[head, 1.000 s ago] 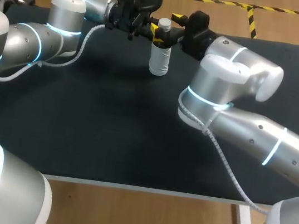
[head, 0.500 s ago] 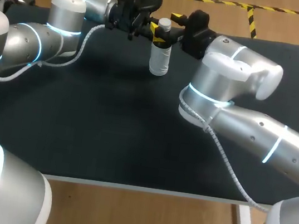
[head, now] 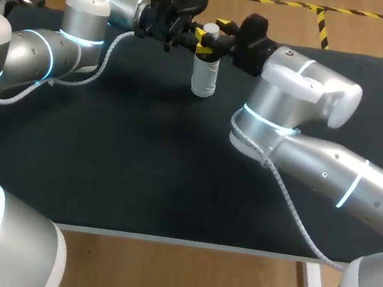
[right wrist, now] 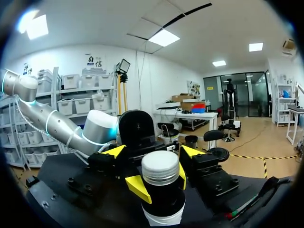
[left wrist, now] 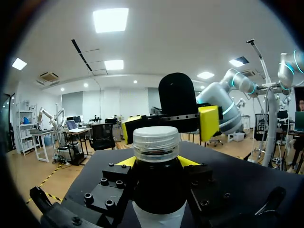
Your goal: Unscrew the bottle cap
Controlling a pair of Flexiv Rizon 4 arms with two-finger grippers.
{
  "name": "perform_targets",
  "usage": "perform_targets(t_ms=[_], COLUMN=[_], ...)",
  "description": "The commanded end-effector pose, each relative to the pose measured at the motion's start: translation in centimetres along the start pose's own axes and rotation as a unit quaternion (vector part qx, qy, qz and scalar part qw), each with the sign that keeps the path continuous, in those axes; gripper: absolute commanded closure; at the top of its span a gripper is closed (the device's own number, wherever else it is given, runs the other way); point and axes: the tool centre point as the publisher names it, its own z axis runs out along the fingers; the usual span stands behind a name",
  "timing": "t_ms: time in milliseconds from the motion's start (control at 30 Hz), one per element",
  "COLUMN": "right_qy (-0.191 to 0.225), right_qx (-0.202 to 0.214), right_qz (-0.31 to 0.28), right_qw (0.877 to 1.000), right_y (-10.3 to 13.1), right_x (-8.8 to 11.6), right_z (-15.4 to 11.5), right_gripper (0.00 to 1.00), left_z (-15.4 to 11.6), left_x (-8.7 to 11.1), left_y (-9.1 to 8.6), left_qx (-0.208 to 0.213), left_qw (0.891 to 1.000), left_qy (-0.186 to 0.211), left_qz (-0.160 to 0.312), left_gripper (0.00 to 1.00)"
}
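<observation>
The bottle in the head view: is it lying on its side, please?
No, the bottle stands upright on the table.

right claw [right wrist: 153, 152] spread wide (yellow tips [right wrist: 114, 151] apart) | white cap [right wrist: 160, 166] between them | bottle [right wrist: 164, 200] upright

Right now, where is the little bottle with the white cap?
In the head view, the white-capped plastic bottle stands at the black table's far middle, between the left claw and right claw.
</observation>
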Motion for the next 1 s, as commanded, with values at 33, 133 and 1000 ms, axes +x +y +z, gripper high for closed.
perform_targets(t_ms=[33,133,1000], right_qy=[0.003,0.008,0.350], right_qx=[-0.004,-0.006,-0.036], right_qz=[0.000,0.000,-0.050], right_qw=[1.000,1.000,0.935], right_y=[-0.2,-0.2,0.6], right_x=[-0.2,-0.3,-1.4], right_z=[0.1,0.1,-0.6], right_gripper=[1.00,1.00,1.00], left_z=[-0.2,-0.2,-0.2], left_x=[-0.7,-0.7,-0.7], left_y=[0.3,0.3,0.3], left_qx=[0.003,0.003,0.003], left_qw=[0.998,0.998,0.998], left_qy=[0.056,0.056,0.056], left_qz=[0.000,0.000,0.000], left_gripper=[1.00,1.00,1.00])
